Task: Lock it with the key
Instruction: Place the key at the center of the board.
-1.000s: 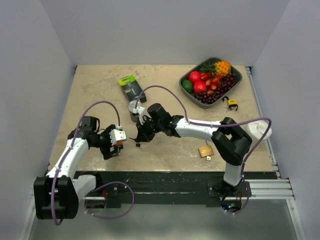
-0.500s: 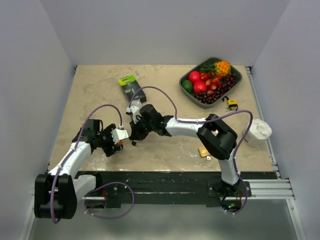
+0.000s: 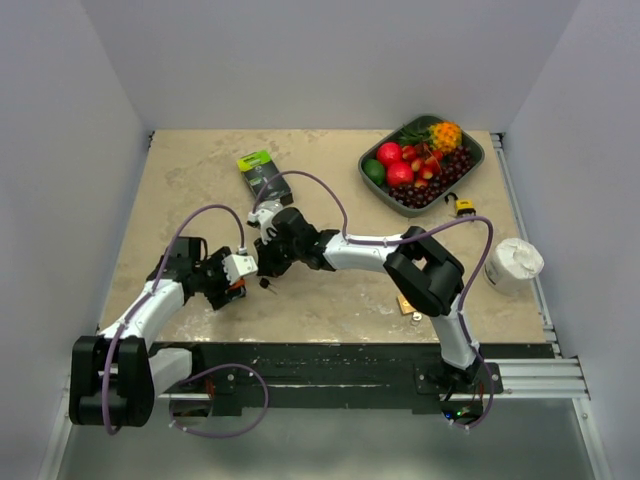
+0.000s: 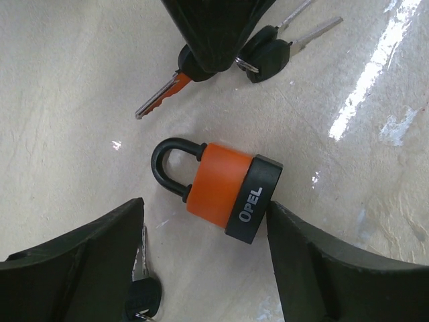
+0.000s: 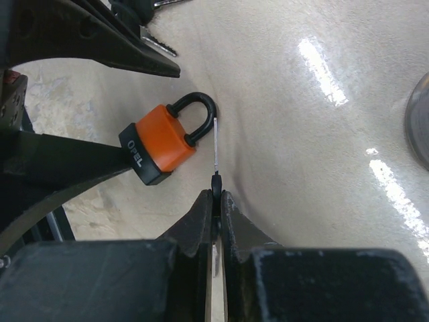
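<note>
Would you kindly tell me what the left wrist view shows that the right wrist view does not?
Only the left wrist view shows the key with its black head and orange-tinted teeth, and black-headed spare keys beside it. Only the right wrist view shows a grey round object at the frame's edge, and that key edge-on. Both show the orange padlock on the table between the fingers of the open left end effector, with the right end effector shut on the key.

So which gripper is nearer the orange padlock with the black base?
Left. The left gripper straddles the orange padlock, one finger at its black base. The right gripper, shut on a key, hovers just off the shackle end.
</note>
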Tool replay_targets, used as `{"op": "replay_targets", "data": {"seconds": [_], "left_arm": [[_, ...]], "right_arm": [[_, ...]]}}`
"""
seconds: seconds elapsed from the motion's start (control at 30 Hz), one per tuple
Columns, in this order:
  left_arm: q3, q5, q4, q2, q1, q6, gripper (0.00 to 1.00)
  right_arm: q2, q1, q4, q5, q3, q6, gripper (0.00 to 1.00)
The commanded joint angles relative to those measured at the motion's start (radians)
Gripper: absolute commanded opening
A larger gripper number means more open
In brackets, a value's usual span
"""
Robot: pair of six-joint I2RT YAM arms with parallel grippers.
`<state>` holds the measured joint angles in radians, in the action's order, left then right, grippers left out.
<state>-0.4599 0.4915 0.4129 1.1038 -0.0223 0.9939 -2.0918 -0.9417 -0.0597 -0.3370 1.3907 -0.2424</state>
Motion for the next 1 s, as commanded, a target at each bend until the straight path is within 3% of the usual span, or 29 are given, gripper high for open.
{"op": "replay_targets", "data": {"seconds": [0.0, 0.23, 0.6, 0.97], "left_arm": [[-0.019, 0.009, -0.060, 0.011, -0.004, -0.021, 0.77], [-0.033, -0.016, -0.077, 0.011, -0.004, -0.050, 0.76], [-0.063, -0.018, -0.057, 0.011, 0.001, -0.087, 0.84], [-0.169, 0.054, 0.046, -0.019, 0.056, -0.147, 0.94]], "right_arm": [[0.004, -0.008, -0.003, 0.055, 0.044, -0.006, 0.07], [-0.010, -0.012, 0.014, 0.062, 0.060, -0.006, 0.11], [0.030, -0.016, 0.024, 0.079, 0.011, -0.005, 0.15], [0.139, -0.014, 0.026, 0.038, -0.021, 0.012, 0.38]]}}
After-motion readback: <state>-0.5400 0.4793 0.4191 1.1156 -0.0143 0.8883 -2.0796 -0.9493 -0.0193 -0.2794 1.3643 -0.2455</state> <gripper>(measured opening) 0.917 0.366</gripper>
